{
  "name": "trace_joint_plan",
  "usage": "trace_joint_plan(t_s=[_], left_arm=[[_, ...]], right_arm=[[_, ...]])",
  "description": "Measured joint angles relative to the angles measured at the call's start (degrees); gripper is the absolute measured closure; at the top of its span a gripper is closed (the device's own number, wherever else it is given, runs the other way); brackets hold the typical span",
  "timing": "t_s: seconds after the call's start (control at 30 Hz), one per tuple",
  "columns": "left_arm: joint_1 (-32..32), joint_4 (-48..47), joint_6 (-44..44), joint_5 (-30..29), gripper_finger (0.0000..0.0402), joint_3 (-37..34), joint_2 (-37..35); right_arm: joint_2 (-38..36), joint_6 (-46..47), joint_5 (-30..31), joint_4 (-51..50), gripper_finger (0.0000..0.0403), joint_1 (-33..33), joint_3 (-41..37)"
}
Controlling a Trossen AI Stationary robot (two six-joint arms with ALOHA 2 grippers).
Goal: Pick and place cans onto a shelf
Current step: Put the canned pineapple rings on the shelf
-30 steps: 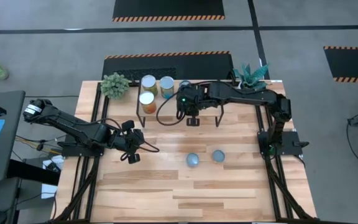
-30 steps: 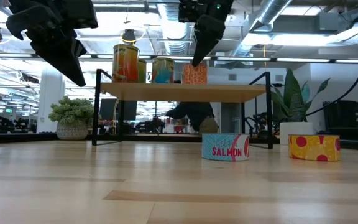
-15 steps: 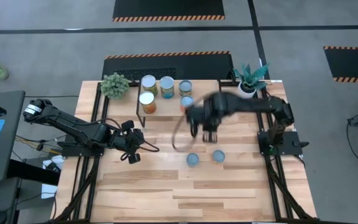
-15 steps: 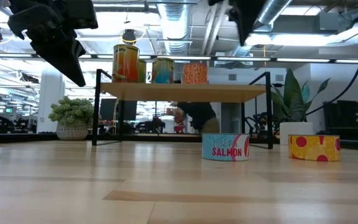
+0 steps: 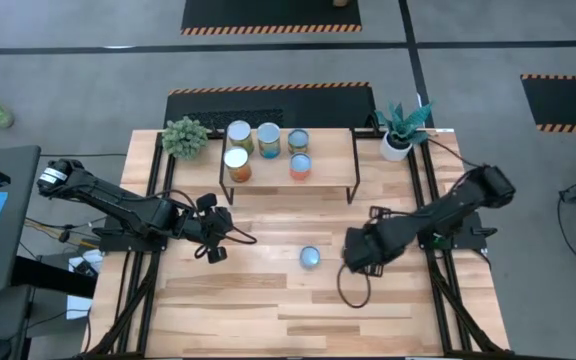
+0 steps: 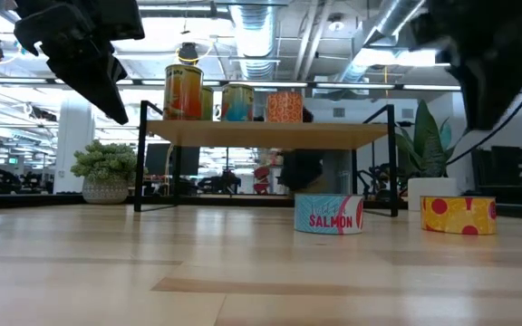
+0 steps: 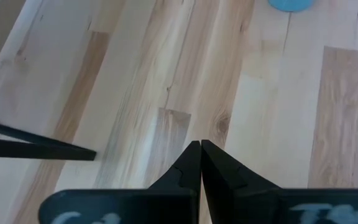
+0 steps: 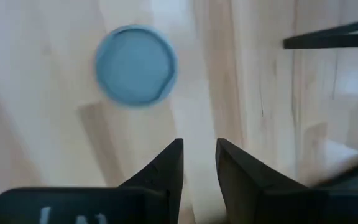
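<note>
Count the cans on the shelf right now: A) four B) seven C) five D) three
C: the high view shows five cans on the shelf, three in the back row and two in front; the salmon can sits on the table.

Left arm: stretched from the table's left edge toward the middle, waiting.
Left gripper: fingers pressed together.
Right arm: reaching in from the right edge.
Right gripper: narrow gap between fingers, pointing down.
</note>
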Motion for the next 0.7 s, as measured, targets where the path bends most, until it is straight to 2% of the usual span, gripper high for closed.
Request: trace_joint_plan(t_s=[0.17,0.3,0.5,0.7], left_arm=[[0.01,3.52,0.3,-0.3,0.0402,0.0,0.0],[0.01,6.46,1.64,-0.33,0.0401,0.0,0.0],[0.01,7.39,2.19,-0.33,0.0402,0.0,0.02],[0.01,7.32,2.16,-0.31,0.0402,0.0,0.02]], right_arm=[[-8.86,3.94,0.7,20.04,0.0284,0.36,-15.69],[-12.09,3.64,0.84,31.24,0.0284,-0.74,-23.72],[-12.27,1.94,1.02,39.51,0.0284,-2.95,-27.93],[-9.28,-0.75,0.47,44.89,0.0284,-3.8,-27.97]])
